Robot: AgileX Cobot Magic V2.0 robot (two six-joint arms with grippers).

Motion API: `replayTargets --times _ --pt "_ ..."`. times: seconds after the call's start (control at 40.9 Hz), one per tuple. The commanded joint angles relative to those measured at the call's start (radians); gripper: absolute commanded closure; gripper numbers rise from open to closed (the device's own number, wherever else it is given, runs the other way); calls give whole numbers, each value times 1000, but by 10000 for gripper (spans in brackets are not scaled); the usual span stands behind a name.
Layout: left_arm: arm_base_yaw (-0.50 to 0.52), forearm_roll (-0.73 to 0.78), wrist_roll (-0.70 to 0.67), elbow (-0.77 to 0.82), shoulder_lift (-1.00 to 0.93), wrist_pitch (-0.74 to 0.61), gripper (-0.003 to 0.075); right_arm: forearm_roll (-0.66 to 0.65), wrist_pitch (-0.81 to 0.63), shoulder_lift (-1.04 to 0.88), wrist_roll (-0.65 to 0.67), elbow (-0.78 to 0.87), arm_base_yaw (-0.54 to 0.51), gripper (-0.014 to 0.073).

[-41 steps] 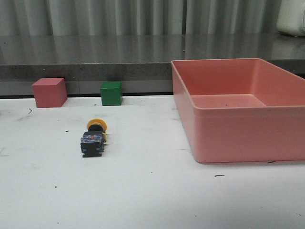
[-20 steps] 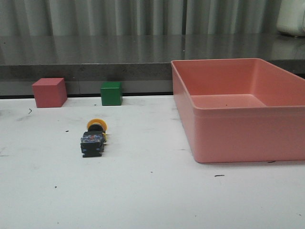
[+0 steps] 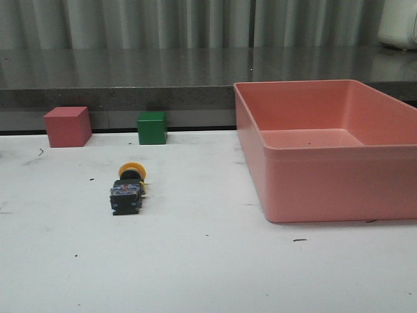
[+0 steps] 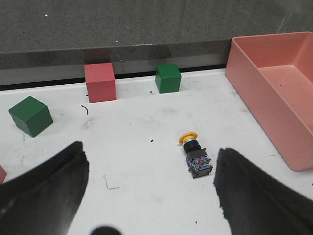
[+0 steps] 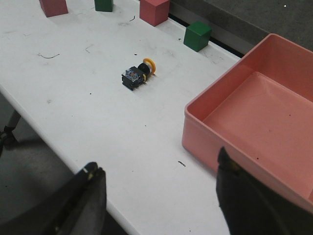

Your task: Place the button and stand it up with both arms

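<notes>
Button (image 3: 128,189): lies on its side on the white table (image 3: 195,261), yellow cap toward the green cube (image 3: 152,127), left of the pink bin (image 3: 332,182).
Left gripper (image 4: 149,196): fingers spread wide, holding nothing, above the table.
Right gripper (image 5: 159,196): fingers wide apart, empty.

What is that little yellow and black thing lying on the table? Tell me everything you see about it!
It is a push button with a round yellow cap, a black neck and a boxy black and blue base that looks like plastic. It lies on its side on the white table, cap pointing toward the back wall and base toward the camera. Nothing touches it but the table. The pink bin sits well to its right, and the green cube stands behind it. Both robot hands are open and away from it.
</notes>
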Motion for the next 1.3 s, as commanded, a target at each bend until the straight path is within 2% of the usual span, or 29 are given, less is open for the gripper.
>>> replayTargets --times 0.0,0.489,0.66,0.783,0.831,1.027,1.272 --pt "-9 0 -11 -32 7 -73 209 0 -91 -18 -11 -6 -4 97" --pt "-9 -11 -11 -32 7 -137 208 0 -83 -19 -11 0 -4 97" --pt "-9 -47 -11 -77 49 -74 181 0 -83 -19 -11 0 -4 97" --pt "-9 -50 -11 -144 129 -1 76 0 -83 -19 -11 0 -4 97" --pt "-9 -56 -11 -165 163 17 55 0 -83 -19 -11 0 -4 97" --pt "-18 -134 -11 -235 331 55 62 0 -83 -19 -11 0 -4 97" --pt "-110 -134 -11 -374 574 134 62 0 -83 -19 -11 0 -4 97"
